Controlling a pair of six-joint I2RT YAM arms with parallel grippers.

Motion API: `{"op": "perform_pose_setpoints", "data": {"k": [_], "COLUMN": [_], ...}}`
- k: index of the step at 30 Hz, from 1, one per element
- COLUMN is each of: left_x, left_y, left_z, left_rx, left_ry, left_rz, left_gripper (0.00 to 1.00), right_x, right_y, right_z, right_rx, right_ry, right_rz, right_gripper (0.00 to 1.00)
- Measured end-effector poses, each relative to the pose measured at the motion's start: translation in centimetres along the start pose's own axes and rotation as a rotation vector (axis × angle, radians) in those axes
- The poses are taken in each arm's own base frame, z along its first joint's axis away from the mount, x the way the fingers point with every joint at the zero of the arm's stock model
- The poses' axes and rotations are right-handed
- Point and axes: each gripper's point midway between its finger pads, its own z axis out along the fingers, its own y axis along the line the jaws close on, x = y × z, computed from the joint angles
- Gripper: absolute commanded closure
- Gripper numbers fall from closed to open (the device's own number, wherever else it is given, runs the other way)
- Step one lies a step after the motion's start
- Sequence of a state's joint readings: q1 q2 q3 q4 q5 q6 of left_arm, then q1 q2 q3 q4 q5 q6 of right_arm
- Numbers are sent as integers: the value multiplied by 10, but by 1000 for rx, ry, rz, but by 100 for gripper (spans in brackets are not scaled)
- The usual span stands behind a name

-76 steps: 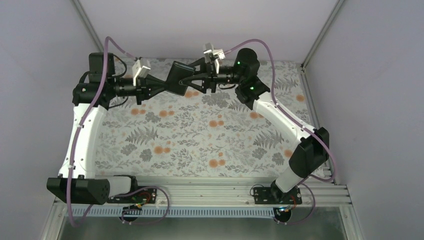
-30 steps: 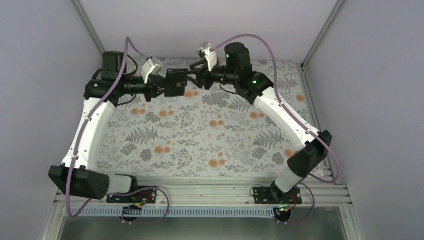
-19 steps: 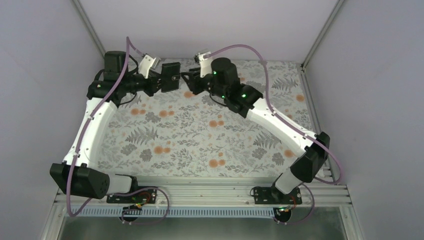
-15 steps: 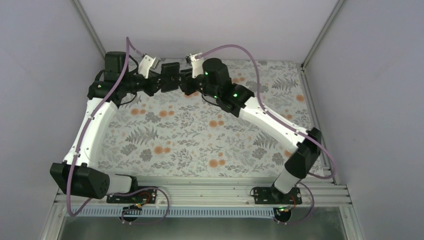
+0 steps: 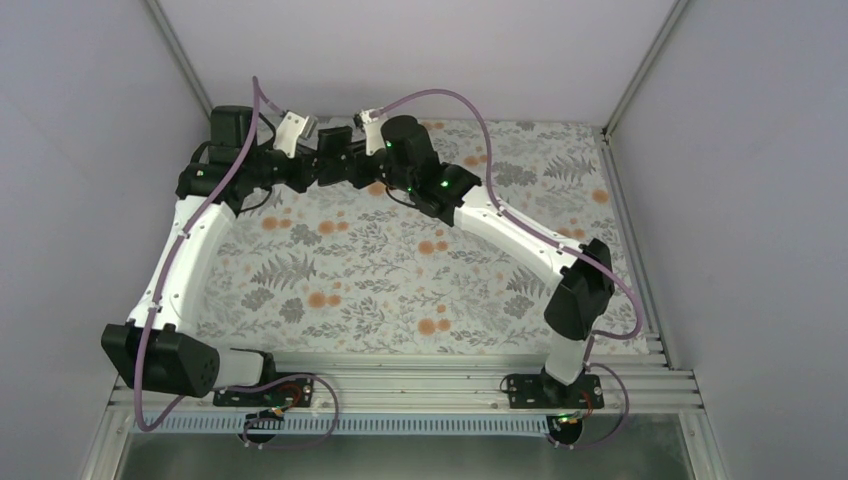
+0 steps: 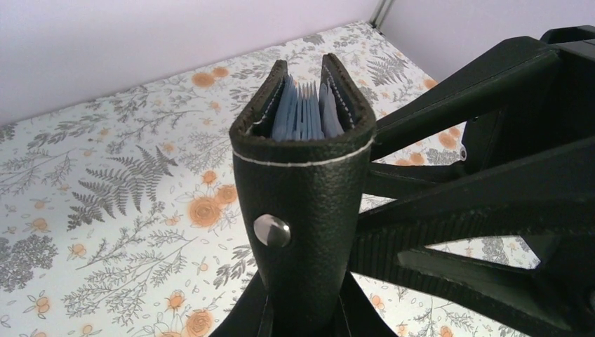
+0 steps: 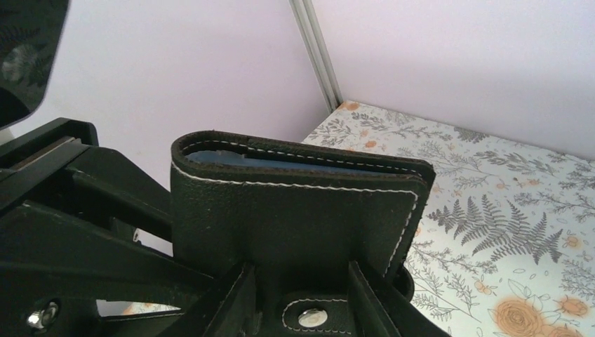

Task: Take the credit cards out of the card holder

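Note:
The card holder (image 6: 302, 203), a black stitched wallet, is held upright off the table with my left gripper (image 6: 303, 312) shut on its lower end. In its slightly parted top, thin blue-grey layers (image 6: 303, 116) show; I cannot tell cards from pockets, so the credit cards are hidden inside. My right gripper (image 7: 302, 295) faces the card holder (image 7: 295, 210) broadside. Its fingers (image 7: 235, 305) stand either side of the holder's snap tab (image 7: 312, 317), with a gap on each side, so it is open. From above, the card holder (image 5: 332, 160) sits between the left gripper (image 5: 316, 168) and the right gripper (image 5: 354, 166) at the back left.
The floral tablecloth (image 5: 400, 270) covers the table. White walls and a metal corner post (image 7: 316, 49) stand close behind the holder. The right arm (image 5: 500, 225) stretches diagonally across the table's middle from its base at the near right.
The left arm carried the holder down and to the side. The right gripper moved in against the holder and its jaws narrowed. The left gripper kept its hold.

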State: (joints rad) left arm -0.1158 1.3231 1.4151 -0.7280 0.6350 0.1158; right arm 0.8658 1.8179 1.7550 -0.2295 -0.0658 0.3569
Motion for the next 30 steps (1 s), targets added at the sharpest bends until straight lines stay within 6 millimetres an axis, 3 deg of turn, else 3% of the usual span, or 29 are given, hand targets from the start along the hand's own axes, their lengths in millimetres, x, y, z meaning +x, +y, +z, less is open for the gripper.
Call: {"op": "perform_pose_setpoints", "data": {"k": [15, 30], "left_x": [1, 3], "left_y": [1, 3], "left_z": [0, 0], "left_rx": [-6, -16], "left_ry": [3, 13], "left_rz": [-3, -8], "left_gripper": [98, 97], "right_x": [2, 10], "right_y": [-1, -9], "right_z": [1, 1], "right_rx": [54, 133], "right_ry": [-10, -11], "right_rz": [-14, -25], "right_gripper": [69, 62]}}
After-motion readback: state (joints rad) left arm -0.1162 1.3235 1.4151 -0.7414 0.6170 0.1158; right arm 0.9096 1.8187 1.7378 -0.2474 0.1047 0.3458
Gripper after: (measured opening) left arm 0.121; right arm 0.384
